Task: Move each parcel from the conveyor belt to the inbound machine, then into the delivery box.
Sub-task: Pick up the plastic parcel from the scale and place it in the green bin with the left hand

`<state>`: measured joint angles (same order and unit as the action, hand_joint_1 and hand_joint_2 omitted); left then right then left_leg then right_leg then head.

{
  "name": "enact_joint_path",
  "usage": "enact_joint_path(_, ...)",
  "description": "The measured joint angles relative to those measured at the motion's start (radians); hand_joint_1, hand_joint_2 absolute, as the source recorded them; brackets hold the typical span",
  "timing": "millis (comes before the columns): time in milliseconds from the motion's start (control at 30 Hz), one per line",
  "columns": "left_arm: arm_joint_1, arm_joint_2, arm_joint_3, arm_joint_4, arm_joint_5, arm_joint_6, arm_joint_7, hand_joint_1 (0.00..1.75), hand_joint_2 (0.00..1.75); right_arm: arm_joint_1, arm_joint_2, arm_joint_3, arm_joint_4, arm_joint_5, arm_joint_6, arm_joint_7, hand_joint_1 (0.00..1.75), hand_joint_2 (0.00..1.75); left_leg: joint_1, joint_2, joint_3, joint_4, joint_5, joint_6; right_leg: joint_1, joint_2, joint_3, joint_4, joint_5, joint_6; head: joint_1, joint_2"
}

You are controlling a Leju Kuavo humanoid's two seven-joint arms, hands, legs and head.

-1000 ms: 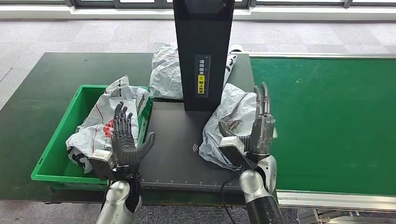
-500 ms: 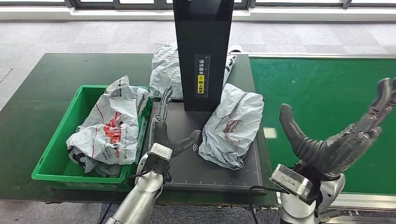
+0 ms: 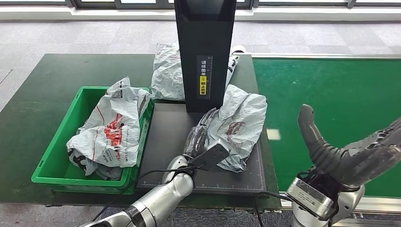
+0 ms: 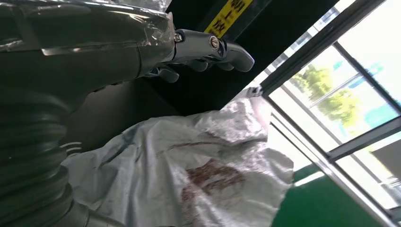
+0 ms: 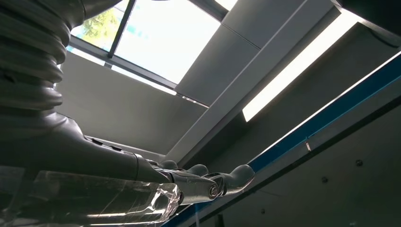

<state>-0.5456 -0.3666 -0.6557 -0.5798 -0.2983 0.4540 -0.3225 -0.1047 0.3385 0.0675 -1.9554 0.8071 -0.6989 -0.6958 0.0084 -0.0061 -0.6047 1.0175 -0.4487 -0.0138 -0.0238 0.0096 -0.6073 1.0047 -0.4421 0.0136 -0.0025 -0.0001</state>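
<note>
A crumpled white parcel (image 3: 241,120) with red print lies on the black plate (image 3: 165,130) of the inbound machine, right of its black column (image 3: 204,52). My left hand (image 3: 202,137) reaches across the plate, fingers stretched out and apart, lying against the parcel's left side; nothing is gripped. The left wrist view shows the same parcel (image 4: 198,165) just beyond my left hand (image 4: 142,52). My right hand (image 3: 352,151) hovers open over the near edge of the green conveyor belt (image 3: 331,94), away from the parcel; in the right wrist view my right hand (image 5: 156,177) faces the ceiling.
The green delivery box (image 3: 54,163) stands left of the plate and holds a white parcel (image 3: 111,127). Another white parcel (image 3: 165,71) lies behind the column. A dark green table (image 3: 33,94) carries the box and machine.
My left hand has slid right across the plate until it lies against the parcel. My right hand, pulled off the parcel a second ago, has risen over the belt.
</note>
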Motion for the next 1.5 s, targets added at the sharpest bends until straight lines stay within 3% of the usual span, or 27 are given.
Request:
enact_joint_path(300,-0.042,0.0,-0.161,0.167,-0.1,0.051,0.192,0.0,1.75,0.001,0.0,0.0,-0.001,-0.002,0.0,0.0,0.0,1.75,0.0,0.0,0.0,0.0,0.0,0.0,0.0,0.0,0.0,0.0,0.0,0.0,0.0,0.0)
enact_joint_path(567,-0.058,0.0,-0.243,0.23,-0.143,0.054,0.239,0.0,1.75,0.001,0.0,0.0,-0.001,-0.002,0.0,0.0,0.0,1.75,0.0,0.0,0.0,0.0,0.0,0.0,0.0,0.0,0.0,0.0,0.0,0.0,0.0,0.0)
enact_joint_path(700,-0.07,0.0,-0.277,0.246,-0.185,0.048,0.294,1.75,1.75,0.001,0.0,0.0,-0.001,-0.004,0.0,0.0,0.0,1.75,0.0,0.0,0.0,0.0,0.0,0.0,0.0,0.0,0.0,0.0,0.0,0.0,0.0,0.0)
enact_joint_path(867,-0.074,0.0,-0.342,0.252,-0.24,0.033,0.371,1.75,1.75,0.001,0.0,0.0,0.0,-0.011,0.0,0.0,0.0,1.75,0.0,0.0,0.0,0.0,0.0,0.0,0.0,0.0,0.001,0.0,0.0,0.0,0.0,0.0)
enact_joint_path(1100,-0.081,0.0,-0.37,0.257,-0.252,0.05,0.392,1.75,1.75,0.001,0.0,0.0,0.0,-0.011,0.0,0.0,0.0,1.75,0.0,0.0,0.0,0.0,0.0,0.0,0.0,0.0,0.001,0.0,0.0,0.0,0.0,0.0)
enact_joint_path(1400,-0.085,0.0,-0.373,0.269,-0.27,0.143,0.417,1.75,1.75,0.001,-0.001,0.0,0.004,-0.011,0.0,0.0,0.0,1.75,0.0,0.0,0.0,0.0,0.0,0.0,0.0,0.0,0.001,0.0,0.0,0.0,0.0,0.0)
enact_joint_path(1500,-0.082,0.004,-0.356,0.254,-0.369,0.209,0.432,1.75,1.75,0.001,-0.001,0.0,0.006,-0.011,0.0,0.0,0.0,1.75,0.0,0.0,0.0,0.0,0.0,0.0,0.0,0.0,0.0,0.0,0.0,0.0,0.0,0.0)
